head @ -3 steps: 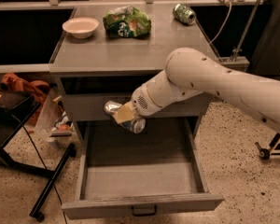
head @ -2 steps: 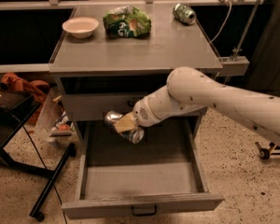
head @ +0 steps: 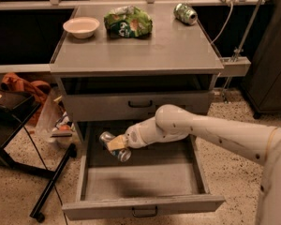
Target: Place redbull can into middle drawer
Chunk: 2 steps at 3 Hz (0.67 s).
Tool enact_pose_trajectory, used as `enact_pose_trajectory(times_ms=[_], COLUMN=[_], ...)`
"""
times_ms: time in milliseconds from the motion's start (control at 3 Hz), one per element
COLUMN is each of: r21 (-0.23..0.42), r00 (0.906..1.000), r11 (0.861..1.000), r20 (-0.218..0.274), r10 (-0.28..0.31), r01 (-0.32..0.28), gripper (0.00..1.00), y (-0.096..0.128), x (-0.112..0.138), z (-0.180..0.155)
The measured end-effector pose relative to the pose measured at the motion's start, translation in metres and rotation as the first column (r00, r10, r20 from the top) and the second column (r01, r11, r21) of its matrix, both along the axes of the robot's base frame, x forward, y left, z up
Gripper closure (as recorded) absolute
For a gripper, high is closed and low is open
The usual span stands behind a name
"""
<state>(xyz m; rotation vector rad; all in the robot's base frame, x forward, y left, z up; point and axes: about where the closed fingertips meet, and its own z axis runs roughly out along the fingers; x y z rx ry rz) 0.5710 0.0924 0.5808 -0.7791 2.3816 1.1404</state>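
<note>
One thing matters here, and your claw (head: 118, 145) has it: the fingers are closed across the middle of the redbull can (head: 107, 138), which lies tipped on its side, silver top to the left, over the back-left part of the open drawer (head: 145, 184); I judge you hold it still above the drawer, on its way down to where a release drops it a short way onto the grey floor and not over the rim. Your arm (head: 201, 130) comes in from the right, just below the shut upper drawer (head: 140, 104); mind that front when you lift out. Lying sideways, the can may roll once freed; the walls should catch it. On the table (head: 145, 50) sit a bowl (head: 81, 26), a green bag (head: 127, 21) and a green can (head: 185, 13), all well apart from your work; nothing I can see in the drawer blocks the drop.
</note>
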Motion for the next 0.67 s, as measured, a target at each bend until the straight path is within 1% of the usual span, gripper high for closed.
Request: enact_pose_trajectory(times_ms=[333,667], r21=[0.047,0.043], r00=[0.9967,0.9926], r11=[0.999,0.999], r20=[-0.08,-0.121], r10=[-0.015,-0.007], r01=[0.019,0.013], gripper=[1.0,1.0], y=[0.027,0.045], x=[0.01,0.012], z=[-0.06,-0.102])
